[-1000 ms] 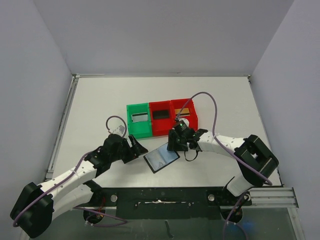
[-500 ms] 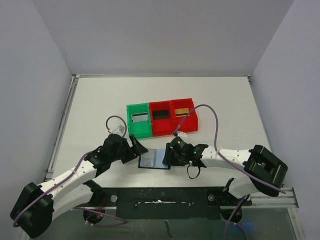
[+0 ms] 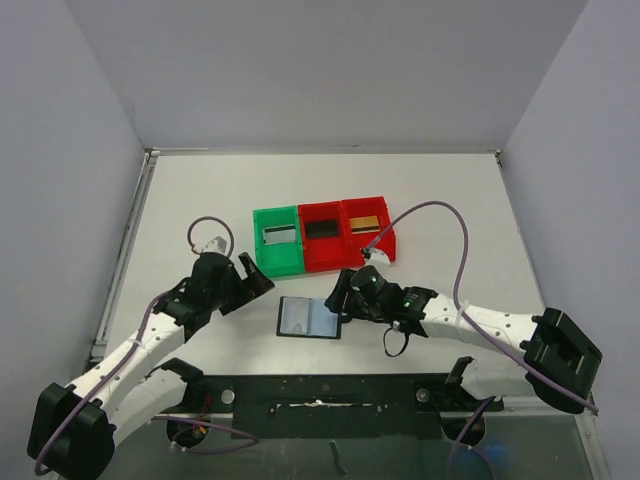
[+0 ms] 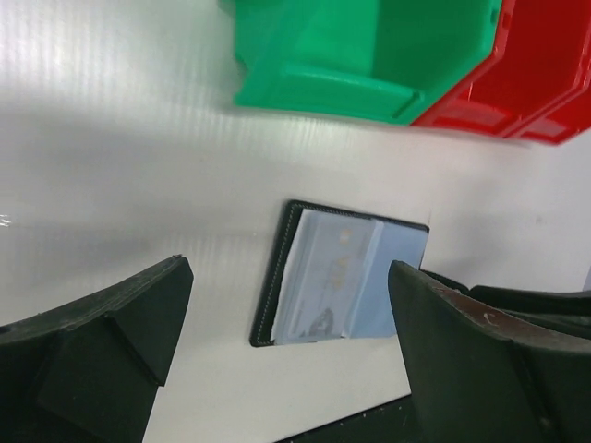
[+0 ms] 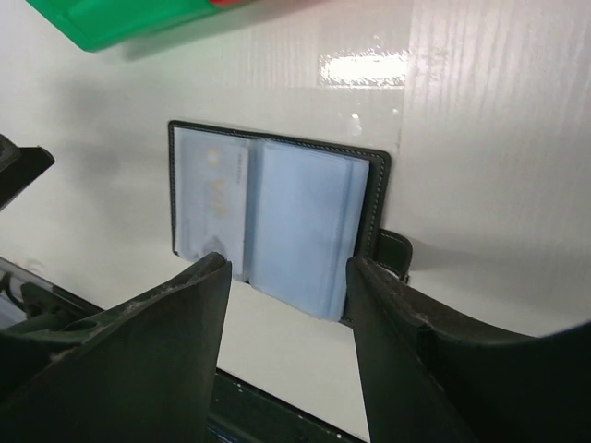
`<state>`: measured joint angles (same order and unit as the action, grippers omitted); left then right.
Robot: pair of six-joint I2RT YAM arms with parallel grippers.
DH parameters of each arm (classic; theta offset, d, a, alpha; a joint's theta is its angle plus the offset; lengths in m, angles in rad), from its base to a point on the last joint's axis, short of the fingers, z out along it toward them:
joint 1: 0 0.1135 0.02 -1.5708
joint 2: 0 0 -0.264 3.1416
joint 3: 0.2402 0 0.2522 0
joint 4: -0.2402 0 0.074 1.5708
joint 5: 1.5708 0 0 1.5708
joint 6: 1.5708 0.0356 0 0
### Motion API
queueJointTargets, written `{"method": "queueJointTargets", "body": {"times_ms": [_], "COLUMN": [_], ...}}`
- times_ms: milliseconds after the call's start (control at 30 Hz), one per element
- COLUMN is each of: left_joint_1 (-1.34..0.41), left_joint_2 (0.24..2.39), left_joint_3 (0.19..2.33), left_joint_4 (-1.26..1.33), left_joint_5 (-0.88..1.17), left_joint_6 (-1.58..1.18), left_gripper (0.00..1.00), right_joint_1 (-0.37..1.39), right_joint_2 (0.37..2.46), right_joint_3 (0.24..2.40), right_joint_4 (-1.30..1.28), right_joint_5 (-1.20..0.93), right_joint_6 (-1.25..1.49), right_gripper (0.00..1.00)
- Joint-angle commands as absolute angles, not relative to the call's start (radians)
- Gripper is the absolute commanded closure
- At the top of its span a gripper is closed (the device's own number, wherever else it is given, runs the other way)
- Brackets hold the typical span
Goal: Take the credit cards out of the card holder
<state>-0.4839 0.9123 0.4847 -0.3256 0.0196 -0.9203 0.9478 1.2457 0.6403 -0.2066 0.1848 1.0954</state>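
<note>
I'm seeing the card holder (image 3: 308, 318) lying open and flat on the worktop (image 3: 200, 200), pockets facing up, near the green bin (image 3: 262, 255) and the red bins (image 3: 326, 263). My left pincer (image 3: 255, 278) is hovering just beside its left edge, jaws spread wide and gripping nothing, while my right pincer (image 3: 338, 298) is hanging over its right edge, jaws partly parted, also empty. A grey card (image 3: 279, 236), a black card (image 3: 322, 229) and a gold card (image 3: 368, 222) are sitting one to a bin.

Overhead camera surveys the whole counter (image 3: 200, 210); both wrist cameras peer down close, sharing the card holder (image 4: 346, 275).
</note>
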Motion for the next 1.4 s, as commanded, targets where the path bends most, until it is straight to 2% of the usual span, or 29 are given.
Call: {"method": "queueJointTargets", "body": {"times_ms": [0, 167, 267, 600, 733, 1133, 1367], "left_joint_1": [-0.409, -0.390, -0.392, -0.424, -0.442, -0.563, -0.613], "left_joint_2": [0.888, 0.905, 0.927, 1.008, 1.018, 1.141, 1.231], "left_joint_3": [0.540, 0.492, 0.460, 0.484, 0.484, 0.543, 0.571], "left_joint_4": [-0.370, -0.248, -0.166, -0.161, -0.151, -0.153, -0.176], "left_joint_5": [0.033, 0.182, 0.245, 0.305, 0.308, 0.248, 0.209], "left_joint_6": [-0.839, -0.862, -0.898, -0.853, -0.845, -0.801, -0.782], "left_gripper": [0.12, 0.23, 0.33, 0.39, 0.41, 0.50, 0.60], "right_joint_1": [0.903, 0.884, 0.885, 0.887, 0.887, 0.889, 0.902], "right_joint_2": [1.224, 1.312, 1.413, 1.606, 1.656, 1.624, 1.582], "right_joint_3": [0.623, 0.553, 0.558, 0.660, 0.655, 0.598, 0.620], "right_joint_4": [-0.025, 0.248, 0.374, 0.382, 0.384, 0.338, 0.299], "right_joint_5": [0.135, 0.014, -0.055, -0.132, -0.166, -0.132, -0.115], "right_joint_6": [1.122, 1.224, 1.248, 1.219, 1.228, 1.240, 1.217], "right_gripper": [0.45, 0.54, 0.57, 0.61, 0.67, 0.68, 0.68]}}
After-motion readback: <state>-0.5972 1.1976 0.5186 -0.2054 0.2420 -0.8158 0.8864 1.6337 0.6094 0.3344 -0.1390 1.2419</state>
